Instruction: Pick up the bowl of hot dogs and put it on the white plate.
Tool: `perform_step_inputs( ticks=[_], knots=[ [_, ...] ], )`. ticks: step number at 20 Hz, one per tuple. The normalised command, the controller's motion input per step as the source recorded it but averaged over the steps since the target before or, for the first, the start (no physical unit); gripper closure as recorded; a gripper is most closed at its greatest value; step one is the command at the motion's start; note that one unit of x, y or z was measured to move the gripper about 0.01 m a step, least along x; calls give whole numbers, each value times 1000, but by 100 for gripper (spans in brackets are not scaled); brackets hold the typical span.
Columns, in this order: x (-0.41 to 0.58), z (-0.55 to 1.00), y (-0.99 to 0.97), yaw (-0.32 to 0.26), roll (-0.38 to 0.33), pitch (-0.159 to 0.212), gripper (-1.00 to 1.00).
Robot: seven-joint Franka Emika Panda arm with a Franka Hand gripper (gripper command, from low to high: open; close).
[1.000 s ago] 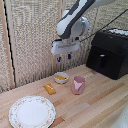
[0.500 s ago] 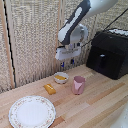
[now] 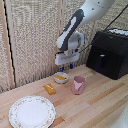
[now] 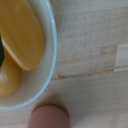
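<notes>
White-and-grey arm end with boxy white head and short blue-tipped fingers, the gripper [image 3: 66, 65], hangs just above the small round pale grey-white bowl [image 3: 61, 77] holding orange-yellow hot dog pieces [image 3: 60, 77]. No contact visible between fingers and bowl; nothing held. How far the fingers are parted: wide, almost fully open.

Bowl sits on the light wooden tabletop [image 3: 95, 102], toward the far side near the woven screen. Pink cup [image 3: 78, 84] stands just beside it on the exterior view's right, slightly nearer. Loose orange-brown oblong piece [image 3: 49, 89] lies on the table to the bowl's near left. Large round white plate with floral rim [image 3: 15, 108] is at the near left, well apart from the bowl. Black boxy appliance [image 3: 110, 52] at the far right.

Wrist view: bowl rim [image 4: 51, 60] close up, hot dog pieces [image 4: 22, 32] inside, pink cup edge [image 4: 48, 117] blurred.
</notes>
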Motion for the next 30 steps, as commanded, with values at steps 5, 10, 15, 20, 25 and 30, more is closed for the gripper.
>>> perform_step_inputs(
  ticks=[5,10,15,20,25,30],
  knots=[
    [329,-298,-26,17,-68,23,-100],
    [271,-214,-47,27,-22,6,100],
    [94,-106,-35,19,0,1,100],
    [-39,-10,0,0,0,-6,100],
    [-86,47,0,0,0,-69,100],
    [-183,203,-9,-4,11,-82,100]
  ],
)
